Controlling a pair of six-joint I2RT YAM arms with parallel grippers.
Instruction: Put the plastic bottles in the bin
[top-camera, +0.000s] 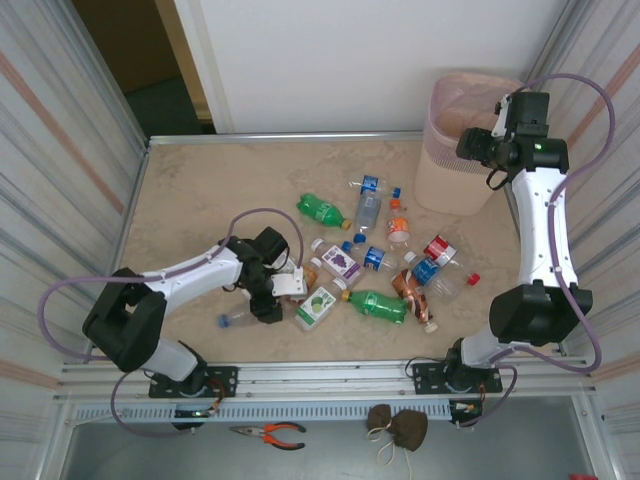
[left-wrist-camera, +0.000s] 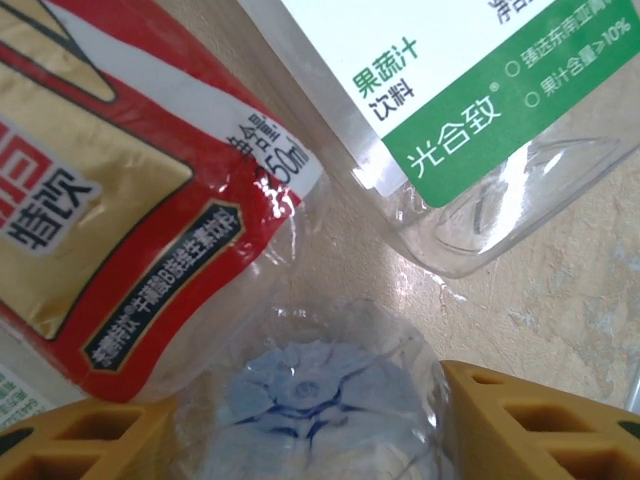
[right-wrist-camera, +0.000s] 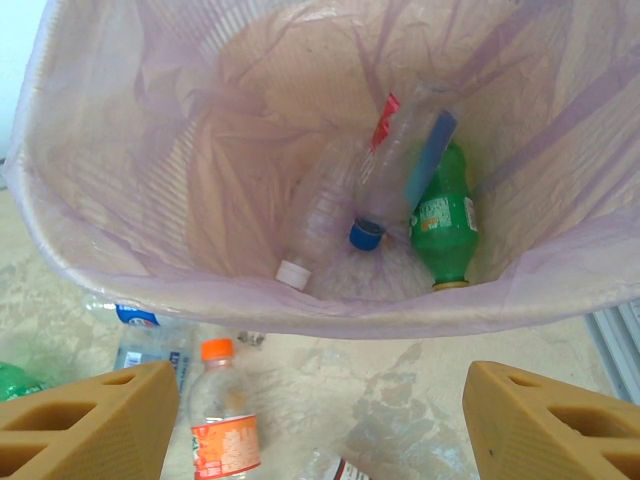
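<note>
My left gripper (left-wrist-camera: 305, 440) is down on the table among the plastic bottles, its two yellow fingers closing on the base of a clear bottle (left-wrist-camera: 310, 385). A red-and-gold labelled bottle (left-wrist-camera: 120, 200) lies to its left and a white-and-green labelled one (left-wrist-camera: 450, 100) beyond it. From above, the left gripper (top-camera: 268, 303) sits at the left end of the bottle cluster. My right gripper (right-wrist-camera: 320, 420) hangs open and empty over the near rim of the bin (right-wrist-camera: 300, 305). Inside lie a green bottle (right-wrist-camera: 443, 215), a blue-capped clear one (right-wrist-camera: 400, 160) and a white-capped clear one (right-wrist-camera: 315, 215).
Loose bottles cover the table's middle: green ones (top-camera: 322, 211) (top-camera: 378, 305), an orange one (top-camera: 398, 225), a purple-labelled white one (top-camera: 338, 260), a red one (top-camera: 440, 250). The bin (top-camera: 455, 130) stands far right. Orange-handled pliers (top-camera: 270, 432) lie below the front rail. Walls close in both sides.
</note>
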